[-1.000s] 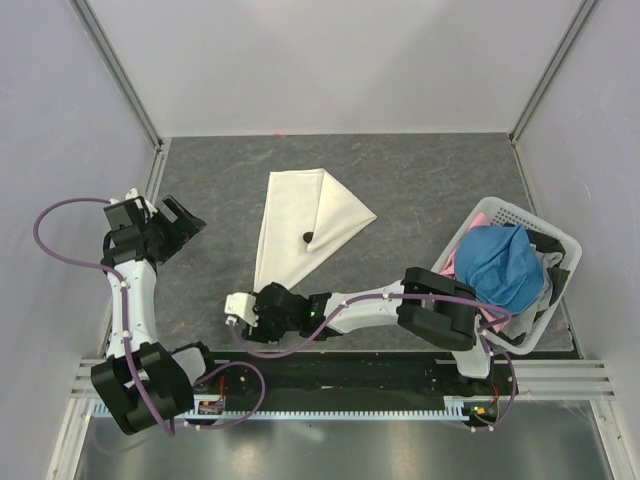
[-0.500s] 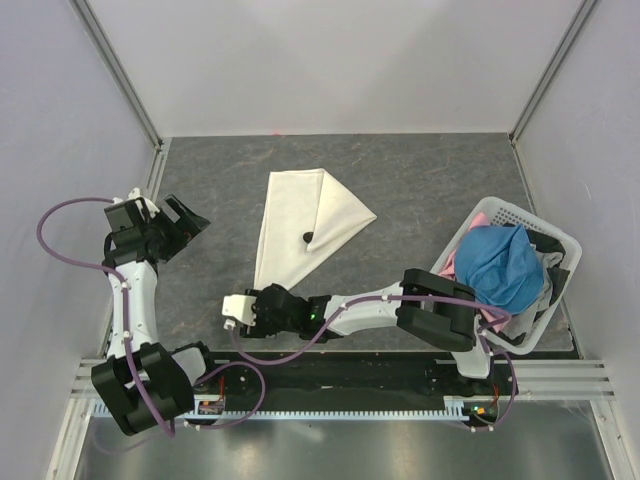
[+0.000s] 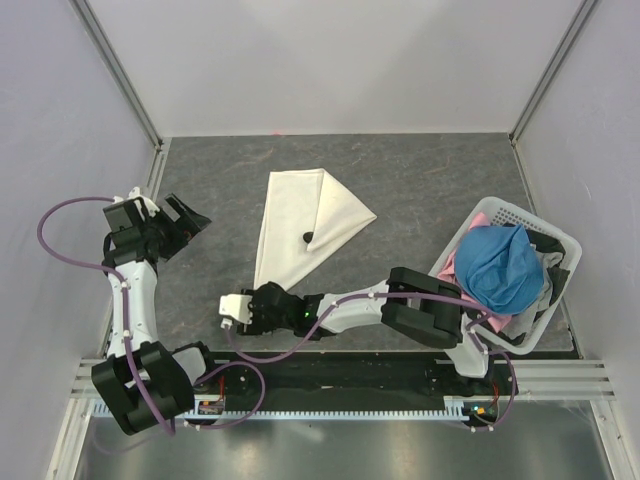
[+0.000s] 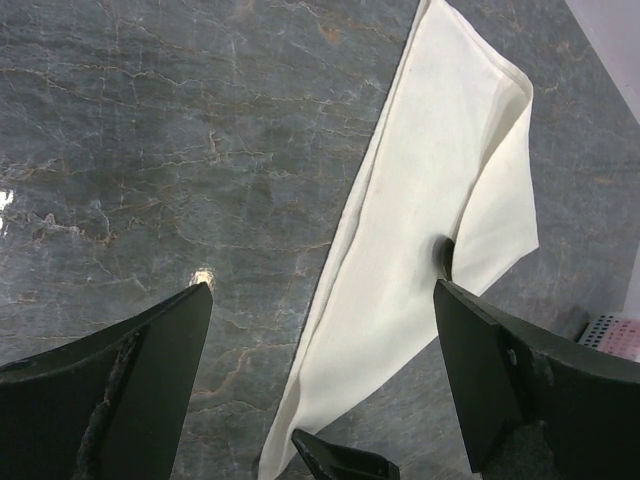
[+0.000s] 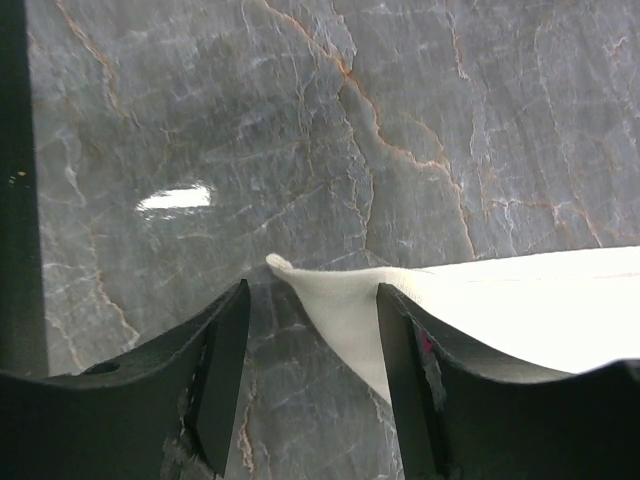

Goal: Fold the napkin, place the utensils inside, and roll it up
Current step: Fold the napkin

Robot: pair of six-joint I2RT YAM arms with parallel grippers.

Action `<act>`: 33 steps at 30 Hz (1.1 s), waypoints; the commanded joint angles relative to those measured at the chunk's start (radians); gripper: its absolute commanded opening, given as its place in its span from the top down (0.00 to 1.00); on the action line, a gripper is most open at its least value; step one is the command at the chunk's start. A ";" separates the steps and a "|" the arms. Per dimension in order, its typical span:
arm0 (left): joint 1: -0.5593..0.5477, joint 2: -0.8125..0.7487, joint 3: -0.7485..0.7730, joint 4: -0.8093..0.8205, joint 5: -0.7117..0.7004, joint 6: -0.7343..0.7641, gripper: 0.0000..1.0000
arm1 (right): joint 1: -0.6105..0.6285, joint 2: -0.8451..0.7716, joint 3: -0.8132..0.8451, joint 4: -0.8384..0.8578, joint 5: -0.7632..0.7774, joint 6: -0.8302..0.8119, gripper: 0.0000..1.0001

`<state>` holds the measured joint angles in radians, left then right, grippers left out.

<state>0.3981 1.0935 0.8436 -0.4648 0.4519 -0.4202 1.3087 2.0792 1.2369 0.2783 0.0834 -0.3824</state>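
Note:
The cream-white napkin (image 3: 305, 222) lies folded into a long triangle on the dark table. The utensil's small black head (image 3: 307, 237) peeks out from under the folded flap; its handle is hidden. In the left wrist view the same head (image 4: 443, 258) shows at the fold of the napkin (image 4: 440, 170). My right gripper (image 3: 262, 296) sits low at the napkin's near corner, open, with the corner tip (image 5: 283, 266) lying between its fingers (image 5: 225, 360). My left gripper (image 3: 186, 220) hovers wide open to the left of the napkin, holding nothing.
A white basket (image 3: 560, 240) at the right edge holds a blue cloth (image 3: 505, 265) and a pink cloth (image 3: 478, 218). The right arm lies along the table's near edge. White walls close in the table on three sides.
My right gripper has slid a little to the left along the near edge at the napkin's corner, and its jaws have narrowed slightly. The left arm and the napkin have barely moved.

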 commanded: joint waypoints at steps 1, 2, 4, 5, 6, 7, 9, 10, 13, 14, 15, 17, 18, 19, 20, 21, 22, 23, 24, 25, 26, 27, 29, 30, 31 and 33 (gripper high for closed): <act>0.008 0.003 -0.005 0.037 0.030 0.004 0.00 | -0.019 0.028 0.032 0.042 -0.040 0.002 0.39; 0.008 0.006 -0.005 0.037 0.031 0.003 0.00 | -0.019 0.031 0.032 0.044 -0.043 0.005 0.39; 0.008 0.006 -0.005 0.041 0.036 0.001 0.00 | -0.022 0.041 0.035 0.042 -0.045 0.004 0.40; 0.010 0.008 -0.006 0.040 0.039 0.001 0.00 | -0.022 0.042 0.036 0.039 -0.050 0.005 0.41; 0.010 0.006 -0.006 0.041 0.042 0.001 0.00 | -0.023 0.048 0.036 0.038 -0.053 0.007 0.42; 0.010 0.009 -0.006 0.043 0.044 0.000 0.00 | -0.025 0.050 0.036 0.036 -0.054 0.007 0.46; 0.012 0.009 -0.008 0.046 0.048 -0.002 0.00 | -0.025 0.055 0.035 0.029 -0.057 0.010 0.50; 0.012 0.011 -0.008 0.046 0.050 -0.002 0.00 | -0.023 0.055 0.035 0.029 -0.059 0.011 0.55; 0.015 0.012 -0.011 0.051 0.056 -0.005 0.00 | -0.026 0.055 0.027 0.029 -0.054 0.016 0.63; 0.015 0.014 -0.011 0.049 0.057 -0.005 0.00 | -0.025 0.055 0.026 0.030 -0.054 0.016 0.64; 0.016 0.014 -0.011 0.052 0.063 -0.006 0.00 | -0.026 0.055 0.022 0.030 -0.053 0.017 0.65; 0.016 0.019 -0.012 0.052 0.067 -0.006 0.00 | -0.025 0.058 0.022 0.029 -0.050 0.019 0.69; 0.018 0.020 -0.012 0.054 0.071 -0.008 0.00 | -0.025 0.059 0.019 0.029 -0.050 0.020 0.70; 0.018 0.022 -0.012 0.055 0.073 -0.008 0.00 | -0.026 0.059 0.018 0.032 -0.050 0.022 0.71; 0.018 0.022 -0.012 0.055 0.074 -0.009 0.00 | -0.026 0.059 0.018 0.035 -0.051 0.026 0.73; 0.019 0.025 -0.014 0.055 0.077 -0.009 0.00 | -0.026 0.058 0.015 0.039 -0.050 0.030 0.75; 0.019 0.025 -0.014 0.057 0.077 -0.009 0.00 | -0.026 0.059 0.012 0.050 -0.050 0.033 0.79; 0.019 0.025 -0.014 0.057 0.077 -0.009 0.00 | -0.026 0.059 0.009 0.058 -0.051 0.043 0.81; 0.021 0.025 -0.014 0.055 0.079 -0.011 0.00 | -0.026 0.058 0.009 0.062 -0.053 0.049 0.82; 0.022 0.026 -0.015 0.058 0.079 -0.011 0.00 | -0.031 0.058 0.007 0.077 -0.056 0.060 0.84; 0.022 0.026 -0.015 0.058 0.079 -0.012 0.00 | -0.034 0.058 0.004 0.087 -0.068 0.082 0.85; 0.021 0.028 -0.015 0.058 0.082 -0.012 0.00 | -0.037 0.053 0.001 0.096 -0.079 0.100 0.88; 0.022 0.028 -0.017 0.060 0.082 -0.012 0.00 | -0.055 0.042 -0.011 0.133 -0.082 0.137 0.95; 0.025 0.031 -0.018 0.061 0.082 -0.014 0.00 | -0.063 0.029 -0.016 0.146 -0.130 0.183 0.97; 0.025 0.031 -0.020 0.061 0.085 -0.015 0.00 | -0.083 0.022 -0.022 0.175 -0.142 0.207 1.00; 0.030 0.034 -0.021 0.064 0.091 -0.017 0.00 | -0.104 -0.001 -0.033 0.200 -0.190 0.279 1.00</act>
<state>0.4156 1.1198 0.8272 -0.4389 0.5102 -0.4213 1.2514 2.1227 1.2289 0.3782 -0.0025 -0.2554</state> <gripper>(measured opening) 0.996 0.050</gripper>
